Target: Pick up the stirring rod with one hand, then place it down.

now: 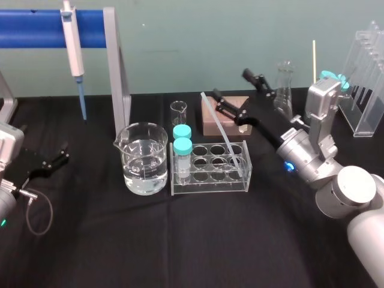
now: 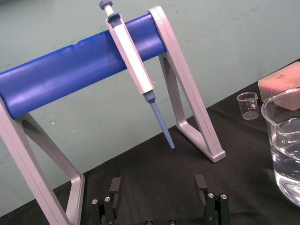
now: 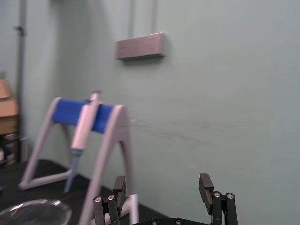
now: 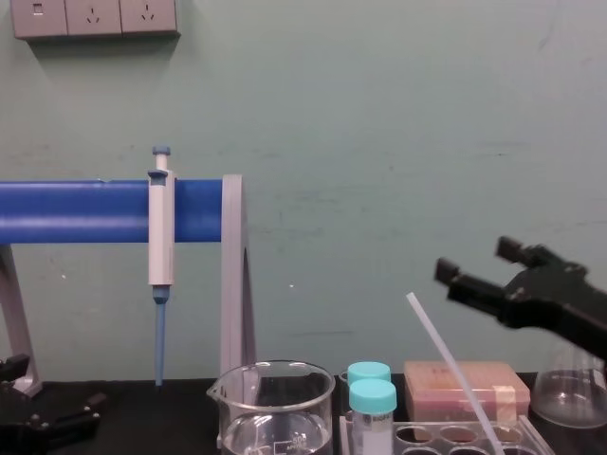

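Stirring rod (image 1: 223,132) leans slanted in the tube rack (image 1: 210,186) at frame centre, its upper end free to grasp; right gripper (image 1: 230,84) hovers just right of that end, jaws wide and empty; left gripper (image 1: 63,153) parked at left edge, spread, empty.

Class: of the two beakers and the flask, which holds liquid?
The large beaker left of the tube rack and the flask: both are part-filled with clear liquid. The small beaker looks empty.
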You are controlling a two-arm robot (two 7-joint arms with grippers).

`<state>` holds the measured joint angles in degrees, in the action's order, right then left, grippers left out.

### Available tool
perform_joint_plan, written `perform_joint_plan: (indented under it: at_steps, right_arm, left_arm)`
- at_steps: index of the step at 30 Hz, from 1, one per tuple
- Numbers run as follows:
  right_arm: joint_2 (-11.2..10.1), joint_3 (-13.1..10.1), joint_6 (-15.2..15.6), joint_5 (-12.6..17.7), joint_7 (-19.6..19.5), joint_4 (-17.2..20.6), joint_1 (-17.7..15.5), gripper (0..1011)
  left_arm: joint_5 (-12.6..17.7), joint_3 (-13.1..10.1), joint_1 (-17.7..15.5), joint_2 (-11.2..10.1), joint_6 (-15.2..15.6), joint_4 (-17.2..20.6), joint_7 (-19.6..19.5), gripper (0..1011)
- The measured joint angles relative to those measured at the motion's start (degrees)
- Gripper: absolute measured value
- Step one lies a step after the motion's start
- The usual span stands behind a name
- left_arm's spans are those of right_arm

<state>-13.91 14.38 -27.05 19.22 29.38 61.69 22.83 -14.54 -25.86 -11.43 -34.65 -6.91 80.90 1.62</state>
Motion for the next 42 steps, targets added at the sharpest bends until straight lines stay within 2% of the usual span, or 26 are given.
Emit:
perform_joint_plan:
  at_steps: [5, 8, 9, 10, 11, 15, 19, 42]
  right_arm:
    - [0.0, -2.8, 5.4, -2.4, -8.2, 7.9, -4.9, 1002]
    - [0.1, -3.8, 7.9, -3.0, -10.7, 10.3, -6.6, 1002]
    - [0.2, -4.6, 9.9, -3.1, -12.2, 11.8, -7.7, 1002]
    - [0.2, -4.6, 9.9, -3.1, -12.2, 11.8, -7.7, 1002]
    - [0.3, -5.5, 12.9, -3.2, -13.9, 13.4, -9.0, 1002]
    - [0.5, -6.7, 16.9, -3.2, -15.4, 15.2, -10.7, 1002]
    - [0.5, -7.4, 19.2, -3.4, -15.9, 16.2, -11.9, 1002]
    - [0.5, -7.6, 19.9, -4.0, -16.0, 16.7, -12.3, 1002]
  left_arm:
    - [0.0, 0.0, 0.0, 0.0, 0.0, 0.0, 0.0, 1000]
    - [0.0, 0.0, 0.0, 0.0, 0.0, 0.0, 0.0, 1000]
    - [0.0, 0.0, 0.0, 0.0, 0.0, 0.0, 0.0, 1000]
    - [0.0, 0.0, 0.0, 0.0, 0.0, 0.0, 0.0, 1000]
    - [0.0, 0.0, 0.0, 0.0, 0.0, 0.0, 0.0, 1000]
    - [0.0, 0.0, 0.0, 0.0, 0.0, 0.0, 0.0, 1000]
    - [0.0, 0.0, 0.0, 0.0, 0.0, 0.0, 0.0, 1000]
    - [0.0, 0.0, 0.0, 0.0, 0.0, 0.0, 0.0, 1000]
